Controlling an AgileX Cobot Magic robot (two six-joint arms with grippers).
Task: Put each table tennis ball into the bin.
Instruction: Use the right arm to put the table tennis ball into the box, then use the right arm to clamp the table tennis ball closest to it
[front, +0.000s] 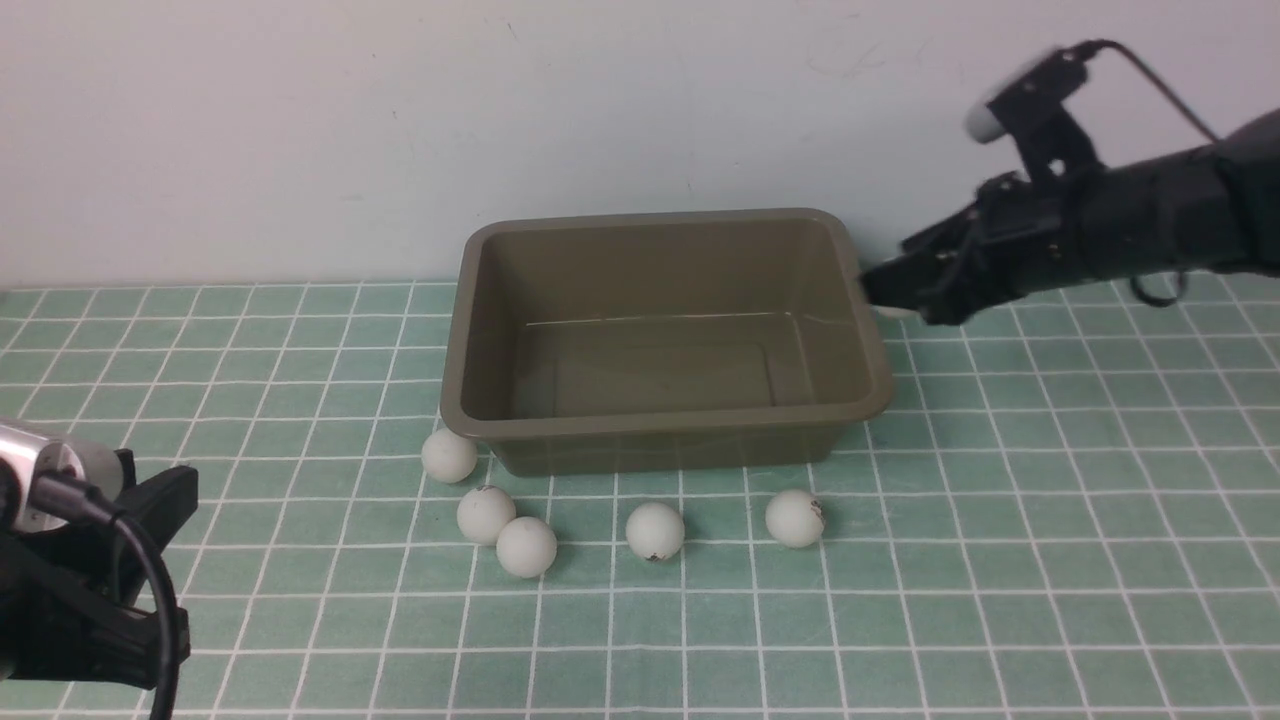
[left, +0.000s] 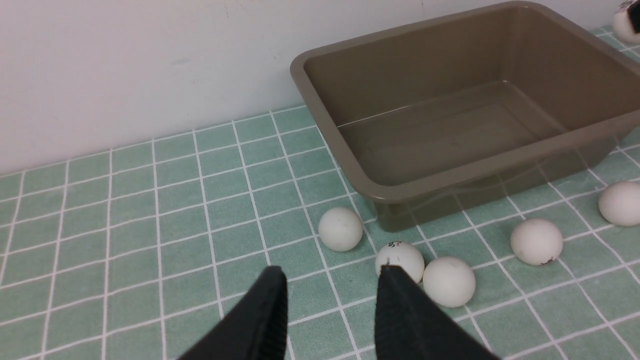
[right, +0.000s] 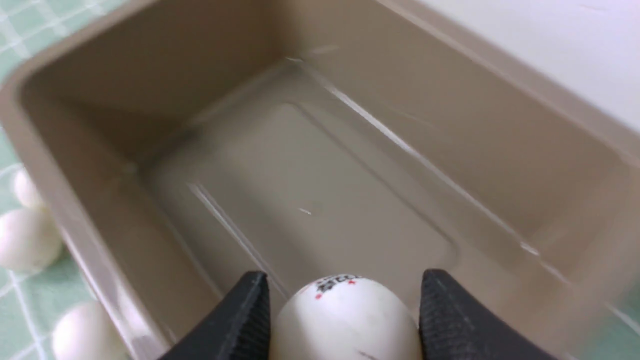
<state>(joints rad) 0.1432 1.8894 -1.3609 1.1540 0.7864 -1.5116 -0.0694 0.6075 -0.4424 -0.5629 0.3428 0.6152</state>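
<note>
1. Well out from the bin's front-left corner, the left gripper (left: 331, 272) hangs high over the green tiled mat (front: 1000, 550). Its jaws are spread, with nothing between them.
2. Next along, the first ball (front: 449, 455) sits on the mat just beside the bin's front-left corner.
3. A little further out from that same corner, the second ball (front: 485, 514) and third ball (front: 526, 547) are tucked together, touching or all but.
4. The fourth ball (front: 655, 530) lies before the middle of the bin's front wall, apart from it, with a small dark mark low on its face.
5. The fifth ball (front: 795, 517) rests on the mat near the bin's front-right corner, with a dark mark on its right side.
6. The bin (front: 660, 424) itself, olive-brown, stands with its back against the pale wall (front: 300, 120). All five of those balls are outside it.
7. Over at the bin's right rim, the right gripper (front: 880, 295) reaches in at a downward slant, pinching the sixth ball (right: 345, 320) between its two black fingers. The ball's printed side is up, and it hangs over the bin's right edge.
</note>
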